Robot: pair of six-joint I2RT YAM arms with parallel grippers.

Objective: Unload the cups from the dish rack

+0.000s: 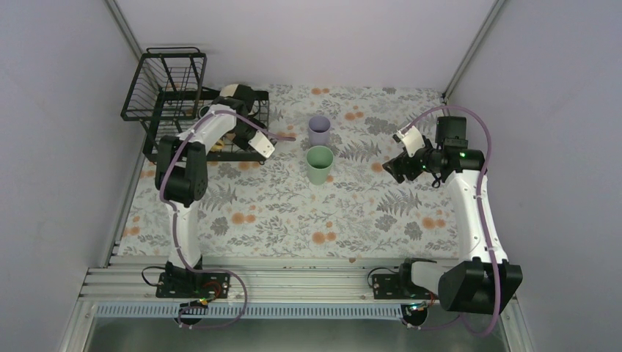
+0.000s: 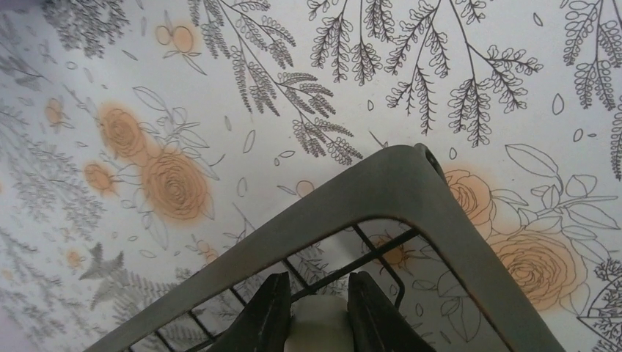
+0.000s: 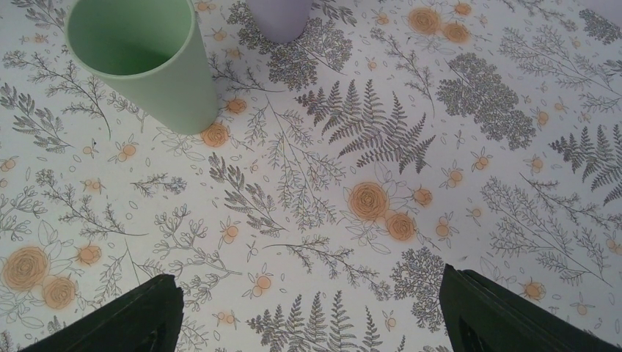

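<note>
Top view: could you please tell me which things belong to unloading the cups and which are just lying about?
For the job: dish rack; purple cup; green cup; cream cup in the left gripper.
Just there: flowered tablecloth.

Bottom edge cuts cream object (image 2: 315, 328) in left pincer (image 2: 320, 286), perhaps a mug, lavender cup (image 3: 279, 16) cropped above in right wrist view
</note>
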